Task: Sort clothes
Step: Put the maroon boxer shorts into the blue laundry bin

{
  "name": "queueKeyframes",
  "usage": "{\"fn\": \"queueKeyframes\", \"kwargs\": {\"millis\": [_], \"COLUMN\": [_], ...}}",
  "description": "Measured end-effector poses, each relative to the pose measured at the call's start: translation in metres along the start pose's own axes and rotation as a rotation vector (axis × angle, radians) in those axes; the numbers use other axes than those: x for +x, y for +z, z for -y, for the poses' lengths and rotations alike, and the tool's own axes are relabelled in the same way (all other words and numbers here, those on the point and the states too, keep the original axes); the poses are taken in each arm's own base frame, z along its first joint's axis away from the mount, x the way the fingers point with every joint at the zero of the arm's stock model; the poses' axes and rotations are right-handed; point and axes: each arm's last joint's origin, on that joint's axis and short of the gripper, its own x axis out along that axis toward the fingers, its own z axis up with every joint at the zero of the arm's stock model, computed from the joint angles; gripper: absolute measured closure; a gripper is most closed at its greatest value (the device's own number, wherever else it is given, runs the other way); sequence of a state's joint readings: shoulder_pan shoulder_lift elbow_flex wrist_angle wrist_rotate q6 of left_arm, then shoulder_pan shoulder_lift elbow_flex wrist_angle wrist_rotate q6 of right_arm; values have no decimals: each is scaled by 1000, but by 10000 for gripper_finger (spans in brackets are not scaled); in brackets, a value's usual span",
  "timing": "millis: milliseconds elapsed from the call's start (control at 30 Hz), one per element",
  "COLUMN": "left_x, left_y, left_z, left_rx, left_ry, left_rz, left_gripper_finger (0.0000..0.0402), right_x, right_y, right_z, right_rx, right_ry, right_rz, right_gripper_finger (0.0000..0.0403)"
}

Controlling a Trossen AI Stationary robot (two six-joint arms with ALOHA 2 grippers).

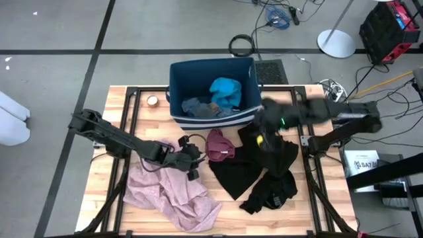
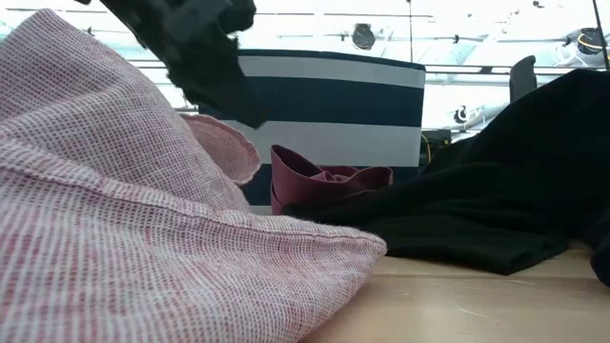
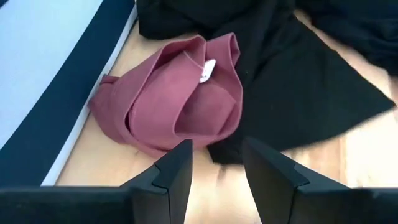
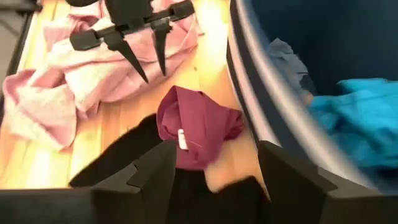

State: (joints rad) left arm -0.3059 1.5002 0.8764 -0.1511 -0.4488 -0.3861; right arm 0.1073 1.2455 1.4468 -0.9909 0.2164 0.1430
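Note:
A maroon piece [image 1: 220, 145] lies crumpled on the table just in front of the dark blue bin [image 1: 177, 99]; it also shows in the left wrist view [image 3: 174, 99] and the right wrist view [image 4: 196, 124]. Big black garments [image 1: 254, 173] lie spread to its right, one edge against it. A large pale pink garment [image 1: 173, 195] lies at the near left. A teal piece [image 1: 227, 91] and a grey-blue piece [image 1: 198, 107] lie inside the bin. My left gripper [image 3: 217, 168] is open and empty just left of the maroon piece. My right gripper [image 4: 217, 171] is open and empty over the black cloth, right of the maroon piece.
The bin stands at the table's far middle, its white-striped base [image 2: 324, 71] behind the maroon piece. A small round thing [image 1: 153, 100] lies at the far left of the table. Bare wood shows at the near right [image 1: 317, 211]. Cables, a stand and cases lie on the floor beyond.

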Motion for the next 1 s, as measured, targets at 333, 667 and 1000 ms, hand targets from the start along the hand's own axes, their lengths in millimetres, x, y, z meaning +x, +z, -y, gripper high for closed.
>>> {"fn": "queueKeyframes", "kwargs": {"millis": [333, 667, 1000], "left_x": [23, 22, 22], "left_y": [-8, -6, -6], "left_z": [-1, 2, 1], "left_rx": [-11, -38, -62], "left_ry": [31, -1, -2], "left_rz": [-32, -17, -20], "left_gripper_finger": [251, 251, 251], "right_x": [127, 187, 192], "right_y": [-124, -158, -161], "right_z": [-40, -18, -17], "right_rx": [152, 77, -90], "right_ry": [78, 18, -49], "right_rz": [396, 152, 137], "right_gripper_finger": [188, 188, 188]}}
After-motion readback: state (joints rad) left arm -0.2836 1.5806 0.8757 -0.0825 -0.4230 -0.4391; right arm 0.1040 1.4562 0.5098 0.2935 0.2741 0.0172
